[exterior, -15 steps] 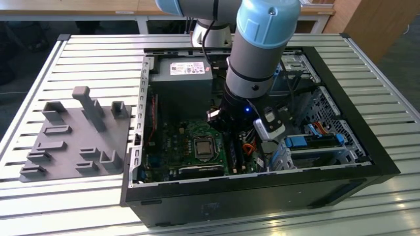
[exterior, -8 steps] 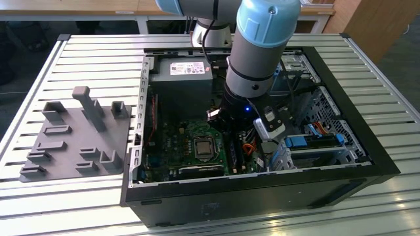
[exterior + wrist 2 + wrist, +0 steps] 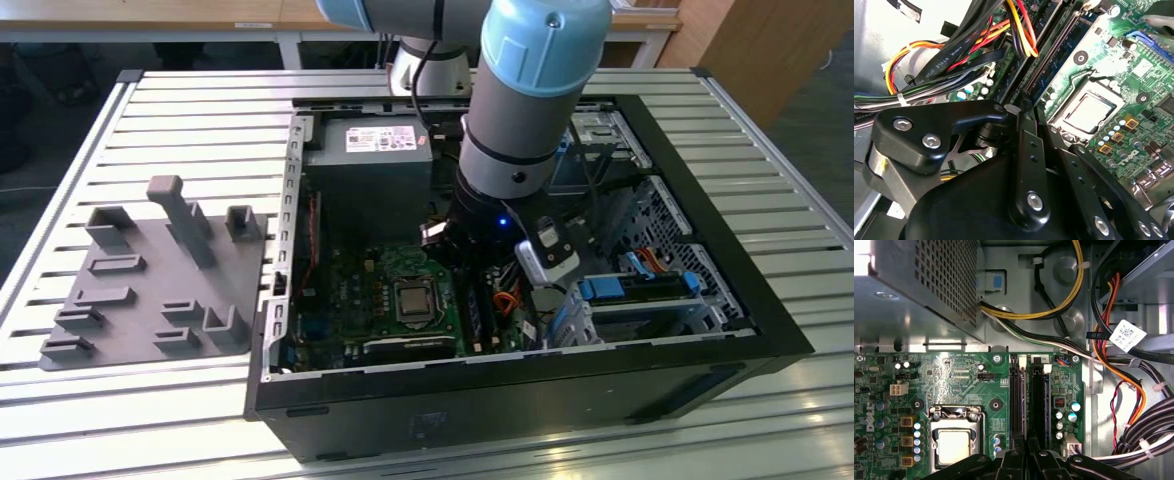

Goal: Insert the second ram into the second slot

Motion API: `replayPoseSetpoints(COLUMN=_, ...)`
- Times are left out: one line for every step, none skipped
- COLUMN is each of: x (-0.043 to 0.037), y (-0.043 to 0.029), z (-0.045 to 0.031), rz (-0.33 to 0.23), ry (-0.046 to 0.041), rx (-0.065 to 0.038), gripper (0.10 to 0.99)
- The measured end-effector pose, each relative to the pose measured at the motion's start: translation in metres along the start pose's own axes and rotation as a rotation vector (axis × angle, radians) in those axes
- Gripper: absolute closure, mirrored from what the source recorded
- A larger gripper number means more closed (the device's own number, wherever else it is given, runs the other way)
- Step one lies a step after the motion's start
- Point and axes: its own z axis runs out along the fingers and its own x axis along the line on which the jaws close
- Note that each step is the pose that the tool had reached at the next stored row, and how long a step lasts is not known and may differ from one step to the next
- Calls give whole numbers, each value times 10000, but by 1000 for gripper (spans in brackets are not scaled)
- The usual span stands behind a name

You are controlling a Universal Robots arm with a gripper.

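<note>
My arm (image 3: 521, 130) reaches down into the open computer case (image 3: 694, 330), over the green motherboard (image 3: 954, 375). In both wrist views my gripper (image 3: 1027, 447) (image 3: 1021, 107) hangs low over the near end of the long dark memory slots (image 3: 1016, 395) (image 3: 1054, 55), beside the processor socket (image 3: 956, 440). Its black fingers (image 3: 1013, 460) stand close together, shut, in line with the slots. White latches (image 3: 1046, 368) mark the slots' far ends. The second ram is hidden; no stick sits between the fingers, and I cannot tell whether one sits in a slot.
The power supply (image 3: 919, 285) (image 3: 367, 140) fills the far left corner of the case. Bundles of coloured and black cables (image 3: 1134, 390) (image 3: 954, 50) run close beside the slots. Blue drive brackets (image 3: 641, 290) sit at the exterior view's right. A grey fixture plate (image 3: 147, 280) lies outside the case.
</note>
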Motion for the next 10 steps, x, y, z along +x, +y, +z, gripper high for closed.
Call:
replayPoseSetpoints(x=0, y=0, z=0, rz=5, ry=0, rx=0, gripper=949)
replayPoseSetpoints(x=0, y=0, z=0, rz=7, ry=0, rx=0, gripper=949)
replayPoseSetpoints(x=0, y=0, z=0, rz=8, ry=0, rx=0, gripper=949)
replayPoseSetpoints(x=1, y=-1, z=-1, rz=10, ry=0, rx=2, gripper=949)
replayPoseSetpoints(x=1, y=-2, z=-1, rz=10, ry=0, rx=3, gripper=949)
replayPoseSetpoints(x=1, y=-5, z=-1, rz=10, ry=0, rx=2, gripper=949)
replayPoseSetpoints(x=1, y=-7, z=-1, rz=8, ry=0, rx=2, gripper=949)
replayPoseSetpoints(x=0, y=-9, z=0, rz=6, ry=0, rx=1, gripper=949)
replayPoseSetpoints(x=0, y=-9, z=-1, rz=5, ry=0, rx=1, gripper=949)
replayPoseSetpoints(x=0, y=-10, z=0, rz=5, ry=0, rx=1, gripper=949)
